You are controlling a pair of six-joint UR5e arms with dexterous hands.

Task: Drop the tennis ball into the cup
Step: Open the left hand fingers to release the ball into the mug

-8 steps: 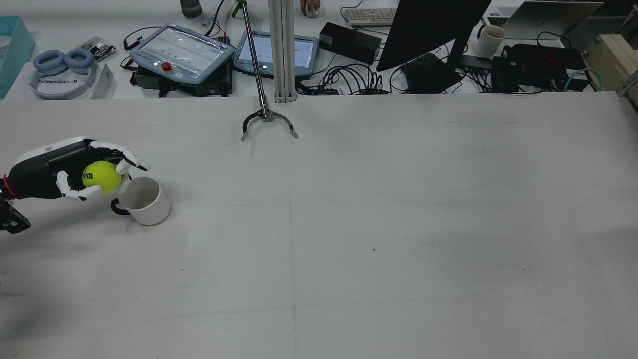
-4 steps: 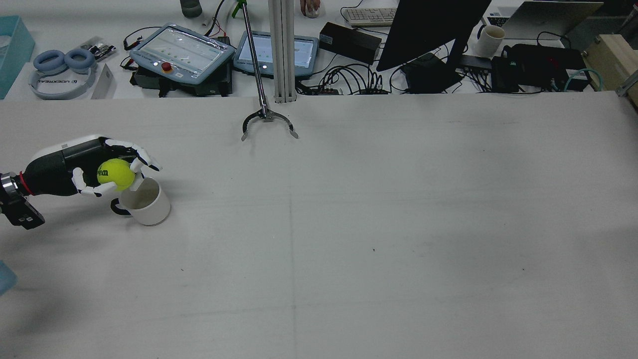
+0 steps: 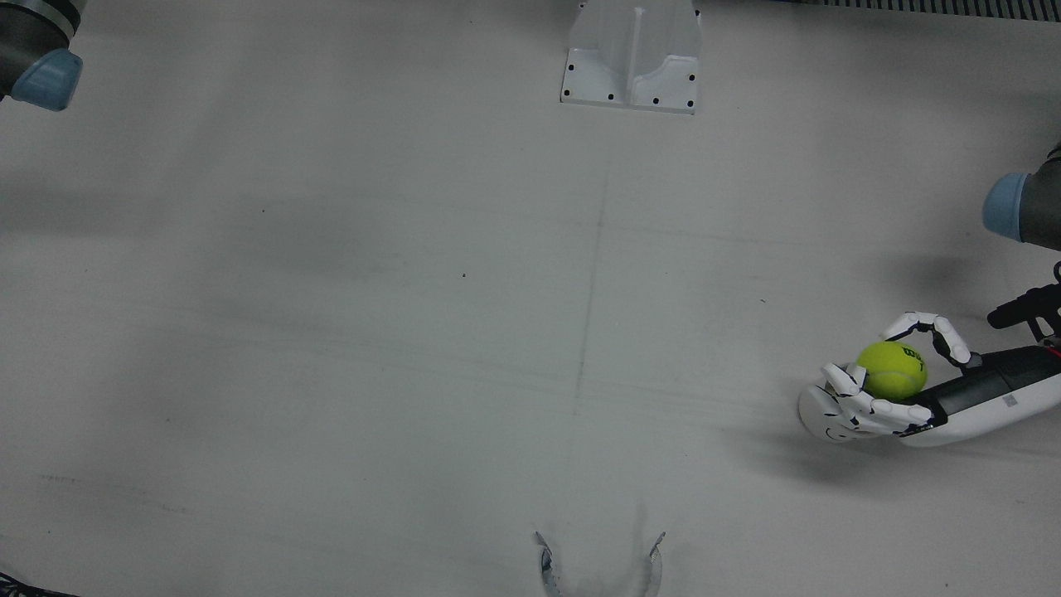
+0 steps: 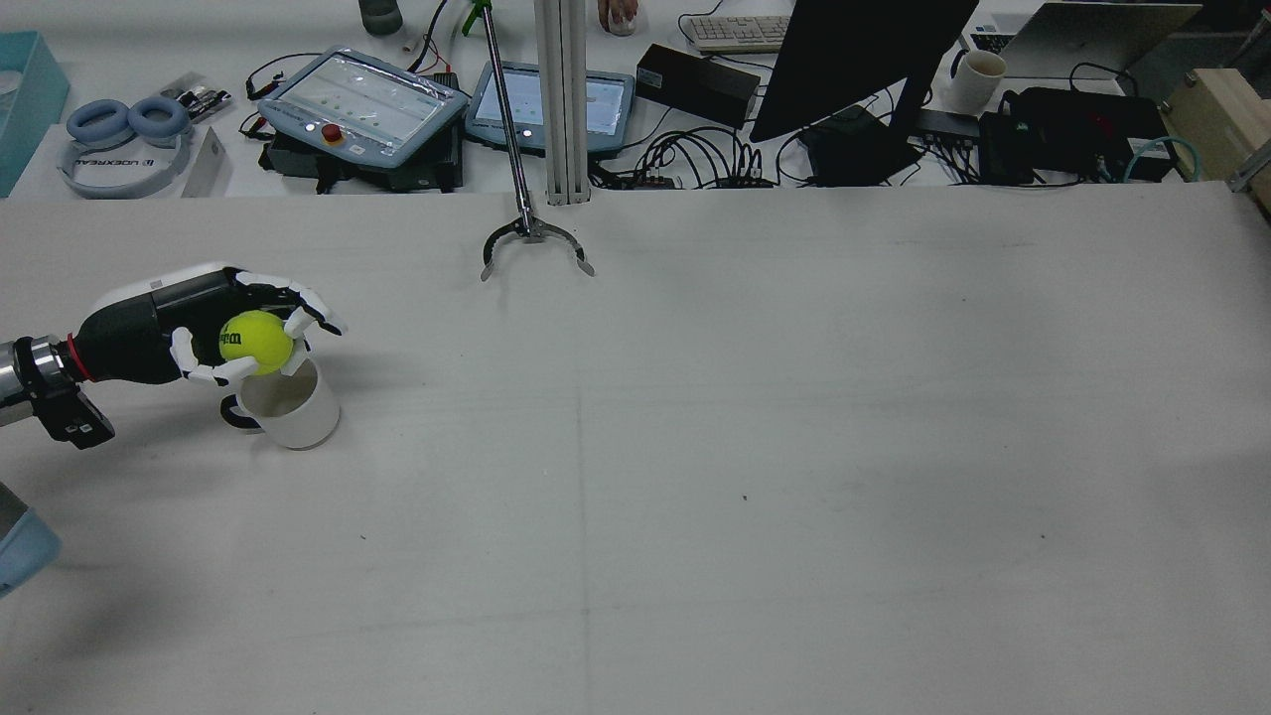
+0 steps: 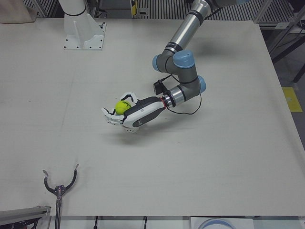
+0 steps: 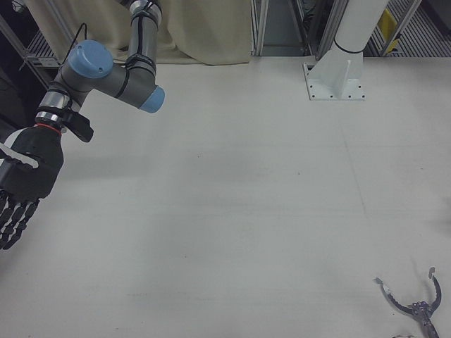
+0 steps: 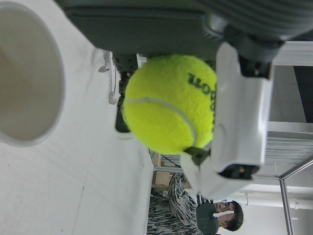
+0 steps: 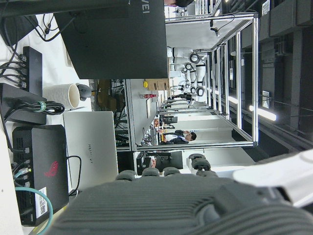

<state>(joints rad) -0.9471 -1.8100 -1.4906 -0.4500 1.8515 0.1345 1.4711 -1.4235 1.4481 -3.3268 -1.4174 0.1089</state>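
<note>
A yellow tennis ball [image 4: 255,336] is held in my left hand [image 4: 189,318], which is shut on it. The hand holds the ball just above the near-left rim of a white cup [image 4: 293,409] that stands upright on the table. From the front, the ball [image 3: 892,370] sits between the fingers [image 3: 862,404], which partly cover the cup [image 3: 811,410]. The left hand view shows the ball [image 7: 168,103] beside the cup's open mouth [image 7: 24,73]. My right hand [image 6: 25,176] hangs at the table's other side, fingers straight and apart, empty.
A metal grabber claw [image 4: 536,243] lies at the table's far middle edge, also seen from the front [image 3: 601,564]. A white pedestal [image 3: 630,54] stands on the robot's side. Monitors, pendants and cables [image 4: 695,149] crowd the desk beyond the table.
My left hand has carried the ball to the right and slightly upward in the rear view, from beside the cup's handle to over its rim. The cup has not moved.
</note>
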